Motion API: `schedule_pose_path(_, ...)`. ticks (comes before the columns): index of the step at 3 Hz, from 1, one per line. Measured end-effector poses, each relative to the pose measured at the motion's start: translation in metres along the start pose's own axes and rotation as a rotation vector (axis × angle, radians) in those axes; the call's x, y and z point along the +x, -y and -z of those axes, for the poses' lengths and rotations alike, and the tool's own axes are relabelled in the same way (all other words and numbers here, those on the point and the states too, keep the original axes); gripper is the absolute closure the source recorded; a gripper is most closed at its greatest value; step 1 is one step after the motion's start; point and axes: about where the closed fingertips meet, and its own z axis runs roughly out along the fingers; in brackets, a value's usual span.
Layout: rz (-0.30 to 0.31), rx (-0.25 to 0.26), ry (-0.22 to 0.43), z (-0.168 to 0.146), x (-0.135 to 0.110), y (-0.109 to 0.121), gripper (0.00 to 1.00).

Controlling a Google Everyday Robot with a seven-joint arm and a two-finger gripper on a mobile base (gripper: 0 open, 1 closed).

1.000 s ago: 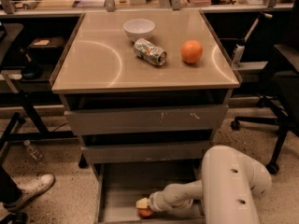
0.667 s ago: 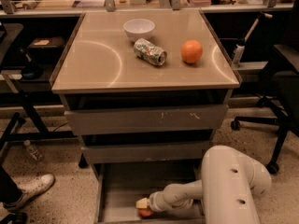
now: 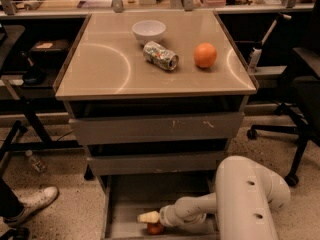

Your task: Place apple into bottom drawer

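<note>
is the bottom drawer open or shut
Open. The bottom drawer sticks out past the middle drawer front, its grey floor showing, with the apple and the tool down inside it.

Gripper (image 3: 149, 220) by apple (image 3: 155, 229) in bottom drawer (image 3: 127, 201)

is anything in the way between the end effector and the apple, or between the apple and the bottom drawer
Nothing visible does. The end effector is inside the open bottom drawer, right above the apple, which is low in the drawer near its front. The bowl, can and orange sit up on the tabletop.
</note>
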Motion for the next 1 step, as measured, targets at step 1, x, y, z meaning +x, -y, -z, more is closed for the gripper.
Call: schedule_pose_path(1, 0.0, 0.0, 0.0, 0.0, 0.0, 0.0, 0.0)
